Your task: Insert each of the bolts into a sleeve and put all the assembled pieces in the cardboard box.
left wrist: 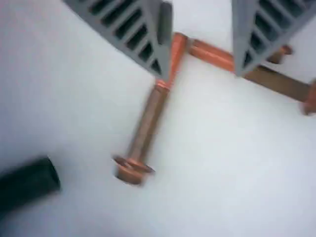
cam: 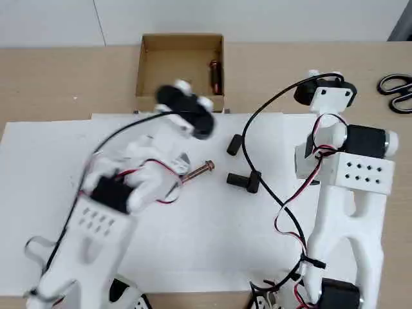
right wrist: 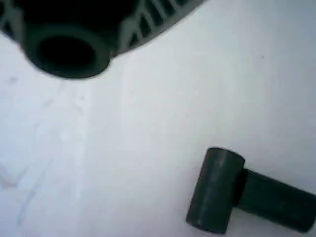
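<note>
My left gripper [left wrist: 200, 69] hangs open just above the white foam sheet [cam: 212, 244], its grey fingers [left wrist: 148, 44] astride a copper bolt [left wrist: 212, 55]. A second bolt [left wrist: 145, 131] lies crosswise beside it, head towards a black sleeve [left wrist: 27, 182]. A third bolt [left wrist: 281, 83] lies past the other finger. From above, one bolt [cam: 201, 170] sticks out by the left gripper [cam: 182, 168]. My right gripper is shut on a black sleeve [right wrist: 66, 52] above the foam. Two more sleeves [right wrist: 217, 190] lie in a T [cam: 243, 181]. Another sleeve [cam: 234, 144] lies nearer the cardboard box [cam: 147, 64], which holds one assembled piece [cam: 215, 76].
Scissors [cam: 396, 91] lie on the wooden table at the far right. A black cable [cam: 257, 129] from the right arm loops across the foam close to the loose sleeves. The foam's front middle is bare.
</note>
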